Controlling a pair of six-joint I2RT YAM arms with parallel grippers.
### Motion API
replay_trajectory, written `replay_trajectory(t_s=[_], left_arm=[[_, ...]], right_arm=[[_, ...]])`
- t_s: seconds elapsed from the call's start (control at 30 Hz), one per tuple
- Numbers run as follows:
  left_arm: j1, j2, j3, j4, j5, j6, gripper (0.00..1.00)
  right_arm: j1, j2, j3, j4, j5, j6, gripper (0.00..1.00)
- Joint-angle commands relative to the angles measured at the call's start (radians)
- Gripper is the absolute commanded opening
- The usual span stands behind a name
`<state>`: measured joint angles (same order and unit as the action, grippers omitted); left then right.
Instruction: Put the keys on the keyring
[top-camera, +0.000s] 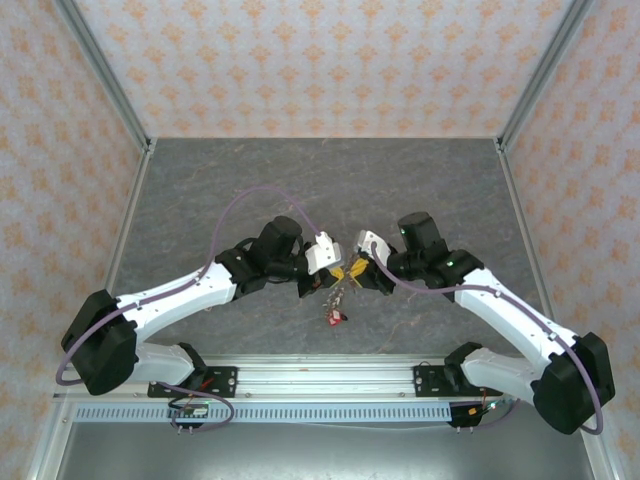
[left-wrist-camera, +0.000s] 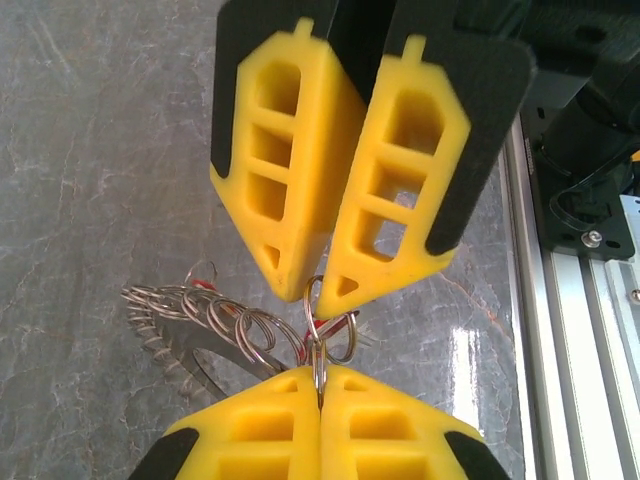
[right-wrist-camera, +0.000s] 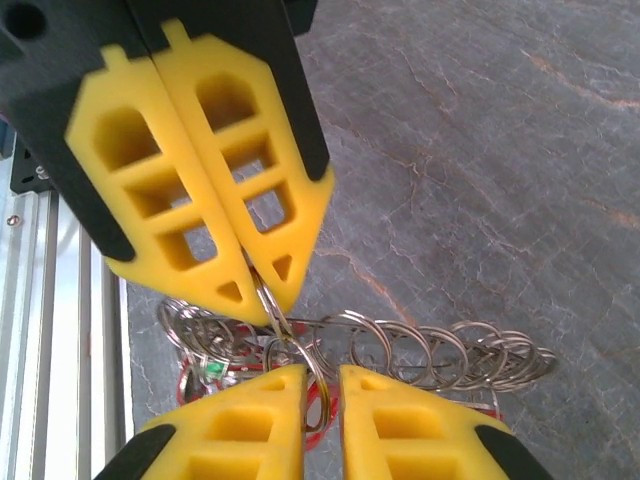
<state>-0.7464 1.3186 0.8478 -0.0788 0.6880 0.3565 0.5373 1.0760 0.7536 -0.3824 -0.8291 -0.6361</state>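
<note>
A dark grey marbled tabletop (top-camera: 200, 200) sits inside walls (top-camera: 320, 60) papered in a pale orange pattern, with an aluminium rail (top-camera: 320, 375) along its near edge. Near the middle, between the arms, is the keyring (left-wrist-camera: 205, 352): a grey toothed band strung with many wire loops (right-wrist-camera: 430, 350), with red-headed keys (top-camera: 336, 318) beside it. The left gripper (left-wrist-camera: 320, 372) is clamped on one small loop (left-wrist-camera: 320, 352). The right gripper (right-wrist-camera: 323, 372) has its jaws slightly parted around another.
</note>
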Motion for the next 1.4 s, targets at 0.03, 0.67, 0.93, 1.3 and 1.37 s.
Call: replay_trajectory(t_s=[0.03, 0.67, 0.93, 1.3, 1.37], left_arm=[[0.005, -0.029, 0.001, 0.101, 0.036, -0.035, 0.00], [0.005, 0.005, 0.012, 0.107, 0.041, -0.038, 0.00], [0.005, 0.010, 0.025, 0.090, 0.053, -0.027, 0.00], [0.005, -0.008, 0.021, 0.090, 0.054, -0.033, 0.00], [0.005, -0.008, 0.020, 0.090, 0.060, -0.033, 0.00]], right_arm=[[-0.019, -0.022, -0.041, 0.078, 0.000, 0.048, 0.12], [-0.021, -0.096, -0.059, 0.086, -0.029, 0.029, 0.26], [-0.020, -0.068, -0.003, 0.068, -0.108, -0.030, 0.26], [-0.019, -0.012, 0.003, 0.062, -0.120, -0.069, 0.24], [-0.020, -0.006, 0.002, 0.066, -0.114, -0.070, 0.23]])
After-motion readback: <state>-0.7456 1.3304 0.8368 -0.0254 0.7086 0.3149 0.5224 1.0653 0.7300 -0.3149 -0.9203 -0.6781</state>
